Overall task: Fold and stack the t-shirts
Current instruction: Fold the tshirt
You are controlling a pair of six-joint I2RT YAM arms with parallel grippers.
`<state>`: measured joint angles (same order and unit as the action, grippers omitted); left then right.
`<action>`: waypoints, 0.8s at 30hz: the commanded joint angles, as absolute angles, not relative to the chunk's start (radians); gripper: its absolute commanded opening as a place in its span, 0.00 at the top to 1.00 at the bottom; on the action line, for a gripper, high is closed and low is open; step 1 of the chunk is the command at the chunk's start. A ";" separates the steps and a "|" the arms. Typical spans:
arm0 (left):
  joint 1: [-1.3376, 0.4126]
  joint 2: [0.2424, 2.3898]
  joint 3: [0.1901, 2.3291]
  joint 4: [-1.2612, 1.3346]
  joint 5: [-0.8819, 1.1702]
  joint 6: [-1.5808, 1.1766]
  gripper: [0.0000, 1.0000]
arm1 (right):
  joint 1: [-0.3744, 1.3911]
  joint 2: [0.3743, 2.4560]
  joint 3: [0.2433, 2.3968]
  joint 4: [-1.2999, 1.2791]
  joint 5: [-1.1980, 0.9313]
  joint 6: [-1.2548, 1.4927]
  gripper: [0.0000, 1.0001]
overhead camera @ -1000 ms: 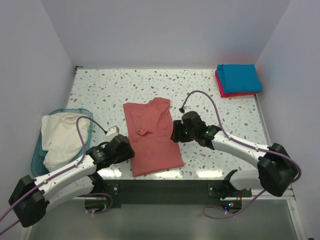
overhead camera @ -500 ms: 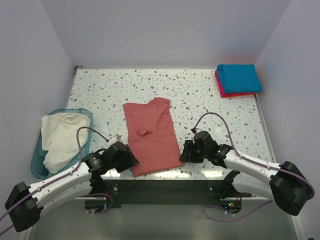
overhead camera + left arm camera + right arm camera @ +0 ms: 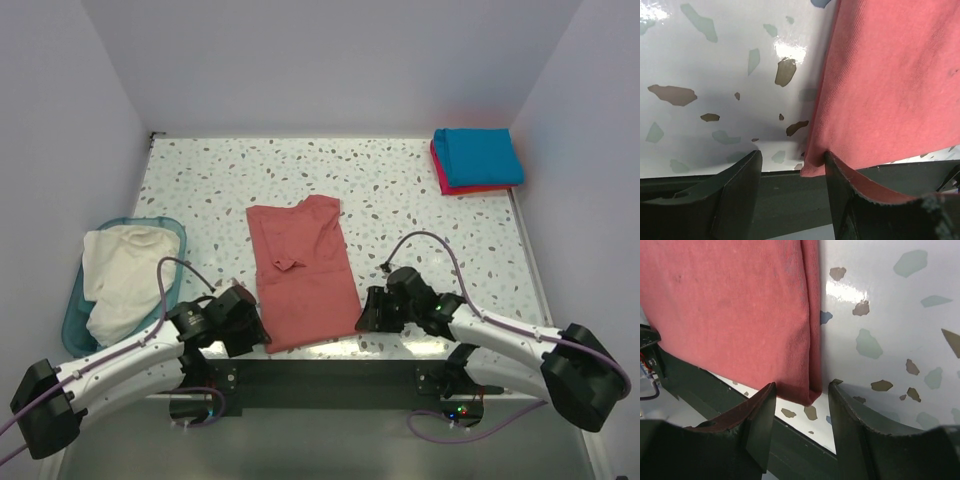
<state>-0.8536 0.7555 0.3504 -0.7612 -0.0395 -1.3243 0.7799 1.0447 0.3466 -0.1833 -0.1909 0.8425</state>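
Since the next fold, as far as I can figure, has to bring the hem up toward the collar, I've got both hands parked at the near corners of the brick-red t-shirt [image 3: 300, 275]. It's lying flat in the middle of the desk [image 3: 420, 200], already narrowed into a long strip. My left hand [image 3: 792, 155] has its fingers apart with the near-left corner sitting between them. One finger looks to be resting on top of the cloth by the corner. My right hand [image 3: 802, 386] is the same deal on the near-right corner: fingers apart, straddling the doubled edge, nothing pinched yet. Going low at both corners makes sense to me, since lifting the two ends together should keep the hem straight instead of dragging one side. The strip's long axis runs near to far across the desk, tilted a bit so the far end leans left. The collar end points away from me and the hem sits right at the near edge. Off in the far right corner the teal-blue t-shirt [image 3: 480, 155] sits folded on top of the pinkish-red t-shirt [image 3: 445, 183]. I'm guessing this one goes on top of them. The cream-white t-shirt [image 3: 120, 275] is bunched up in the light-blue bin [image 3: 72, 320] on my left.
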 commanded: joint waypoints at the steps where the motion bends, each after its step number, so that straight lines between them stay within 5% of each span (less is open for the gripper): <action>1: -0.862 0.764 0.354 -0.813 -0.006 -1.325 0.42 | 0.787 1.032 0.310 -0.201 -0.218 0.879 0.50; 9: -0.885 0.802 0.310 -0.710 0.051 -1.339 0.48 | 0.788 1.052 0.296 -0.173 -0.244 0.900 0.53; 16: -0.913 0.845 0.273 -0.608 0.052 -1.359 0.53 | 0.790 1.086 0.296 -0.130 -0.244 0.910 0.67; 24: -0.914 0.853 0.244 -0.508 0.037 -1.367 0.84 | 0.790 1.114 0.302 -0.087 -0.235 0.899 0.90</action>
<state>-0.9100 0.8352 0.2802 -0.5293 0.0795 -1.3766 0.7849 1.1057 0.3183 -0.1081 -0.2382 0.9009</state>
